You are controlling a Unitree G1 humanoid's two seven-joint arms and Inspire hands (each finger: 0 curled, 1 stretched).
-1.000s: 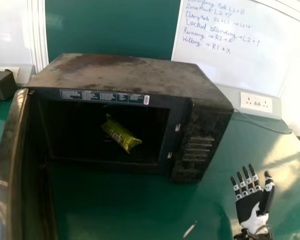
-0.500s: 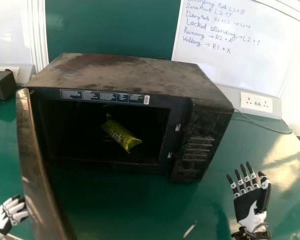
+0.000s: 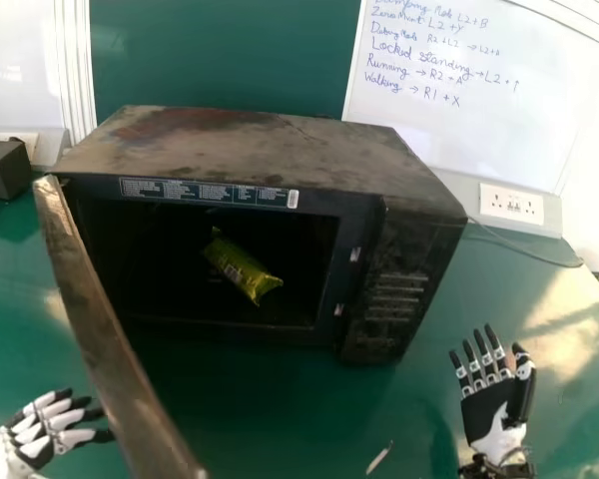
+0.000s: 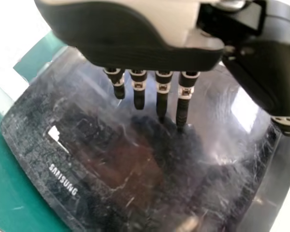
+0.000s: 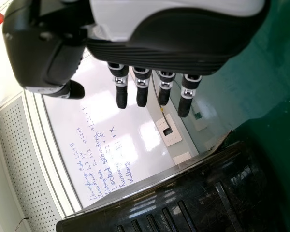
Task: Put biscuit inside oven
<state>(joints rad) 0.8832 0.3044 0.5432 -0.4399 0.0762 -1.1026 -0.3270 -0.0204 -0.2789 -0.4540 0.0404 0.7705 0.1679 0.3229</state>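
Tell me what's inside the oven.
A yellow-green packet, presumably the biscuit, lies at a slant inside the oven. It hides whatever is directly behind it, and the oven's dark back and corners can't be made out.

In the middle of the head view, the oven (image 3: 250, 150) stands on the surface (image 3: 270, 399), with the biscuit packet (image 3: 242, 271) inside it. The oven's door (image 3: 115, 329) extends from its left side toward the bottom edge; the left robot hand (image 3: 50, 434) is beside it, lower left. The right robot hand (image 3: 497, 404) is lower right. A box (image 3: 5, 170) lies upper left, a socket plate (image 3: 512, 205) right of the oven, a writing board (image 3: 479, 110) behind, upper right.
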